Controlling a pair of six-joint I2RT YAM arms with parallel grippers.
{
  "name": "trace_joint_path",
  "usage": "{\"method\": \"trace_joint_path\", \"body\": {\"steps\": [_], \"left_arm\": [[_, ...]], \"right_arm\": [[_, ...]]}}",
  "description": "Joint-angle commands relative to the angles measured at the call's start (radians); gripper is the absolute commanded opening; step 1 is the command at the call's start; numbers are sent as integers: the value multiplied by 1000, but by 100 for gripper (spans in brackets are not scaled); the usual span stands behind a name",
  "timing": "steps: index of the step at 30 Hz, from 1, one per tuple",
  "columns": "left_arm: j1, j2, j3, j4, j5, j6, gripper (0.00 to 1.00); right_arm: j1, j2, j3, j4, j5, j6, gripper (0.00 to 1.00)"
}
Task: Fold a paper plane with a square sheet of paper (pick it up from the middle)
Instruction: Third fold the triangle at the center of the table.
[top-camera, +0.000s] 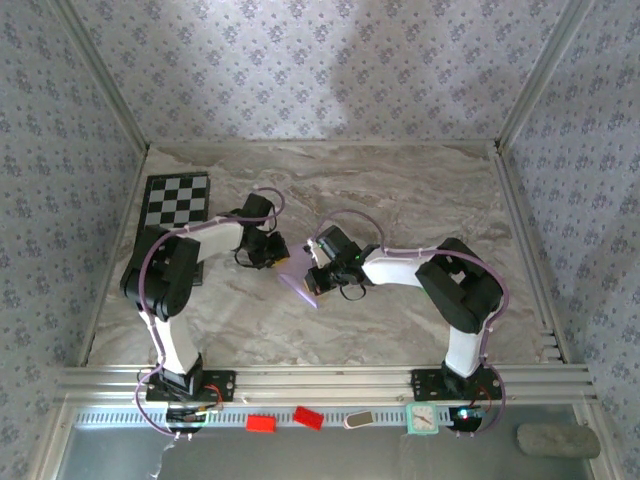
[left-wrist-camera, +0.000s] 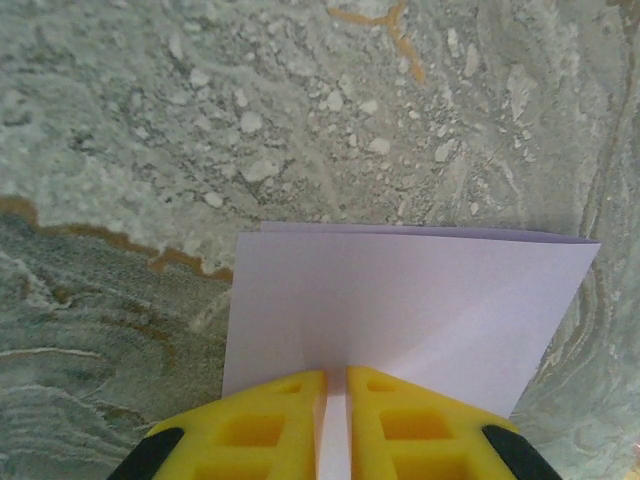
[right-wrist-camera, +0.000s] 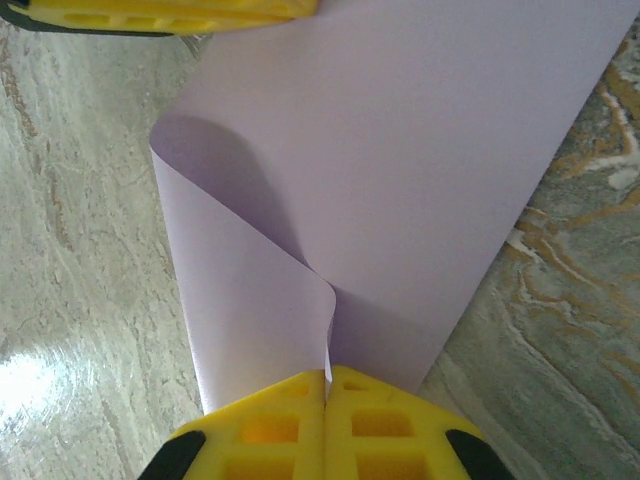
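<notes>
- Yellow fingers of right hand (right-wrist-camera: 327, 388) are fully closed, pinching sheet (right-wrist-camera: 420, 150) at its near edge. The paper bulges into a soft loop right at the pinch.
- Left hand (left-wrist-camera: 337, 388) is slightly open with the sheet's other end loose in it. Two layers show at the far edge, slightly offset.
- Sheet spans between both hands over the middle of desk (top-camera: 400, 190), a bit toward the left edge. Can't tell whether its low corner touches the marble.
- Risk: if the hands drift apart, the thin paper slides out of the loose left hand.
- Risk: pressing down with that loop present puts the crease off the centre line, so the plane comes out skewed.
- Risk: flattening now locks in the layer offset, so the edges need squaring first.
- Risk: if the right hand lets go early, the sheet springs open or swings and the fold is lost.
- Risk: the hands sit close together, so any wrist twist could clash fingers or crumple the span.
</notes>
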Motion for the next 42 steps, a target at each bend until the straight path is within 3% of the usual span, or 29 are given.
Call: {"method": "trace_joint_path", "body": {"steps": [1,16,27,34,42], "left_arm": [[-8,48,6,-65,-18,29,15],[-12,47,35,-80,-9,60,14],[-12,-56,64,-74,-21,43,17],[-11,-247,-62,-18,-88,-57,19],[-65,-399,-276,192,0,-227,18]], "right_arm": [[-7,-5,29,-32,21,10,5],[-8,24,41,-53,12,1,5],[-9,51,45,-75,11,2,5],[-14,47,41,-79,12,10,5],[-19,52,41,-77,0,25,5]]}}
